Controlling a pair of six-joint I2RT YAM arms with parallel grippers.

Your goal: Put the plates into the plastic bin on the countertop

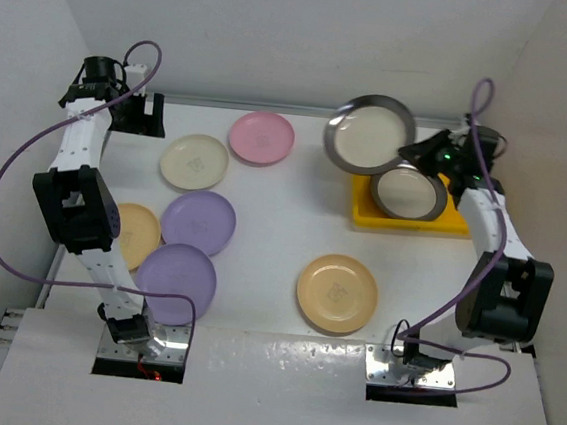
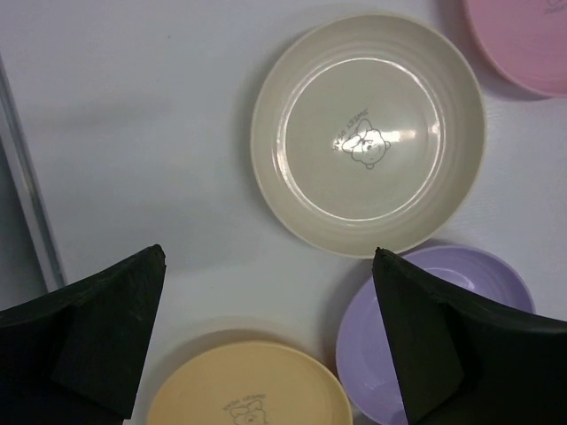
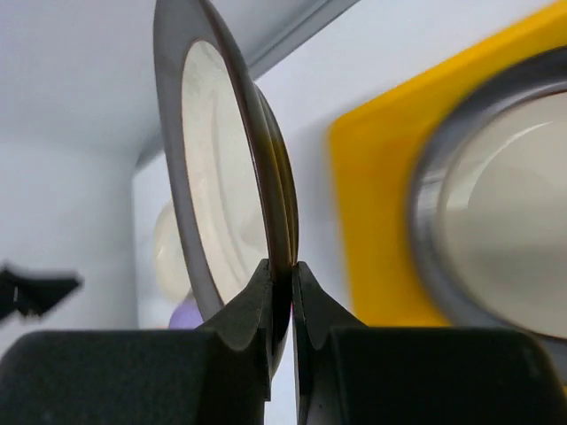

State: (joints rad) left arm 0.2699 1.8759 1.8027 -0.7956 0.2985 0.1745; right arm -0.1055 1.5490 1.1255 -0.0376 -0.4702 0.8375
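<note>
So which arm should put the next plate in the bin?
Right. The right gripper pinches a steel plate by its rim beside the yellow bin; the left gripper hangs open over the cream plate.

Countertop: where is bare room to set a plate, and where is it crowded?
Bare strip down the middle, bordered by the upper lilac plate, the yellow bin and the central tan plate. Crowded at left: cream plate, lower lilac plate and left tan plate sit close.

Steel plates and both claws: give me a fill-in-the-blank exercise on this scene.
The right claw is shut on the lifted steel plate's rim; the left claw is ____.
The other steel plate lies inside the ____ bin.
The cream plate shows in full in the ____ wrist view.
Missing: open; yellow; left.
</note>
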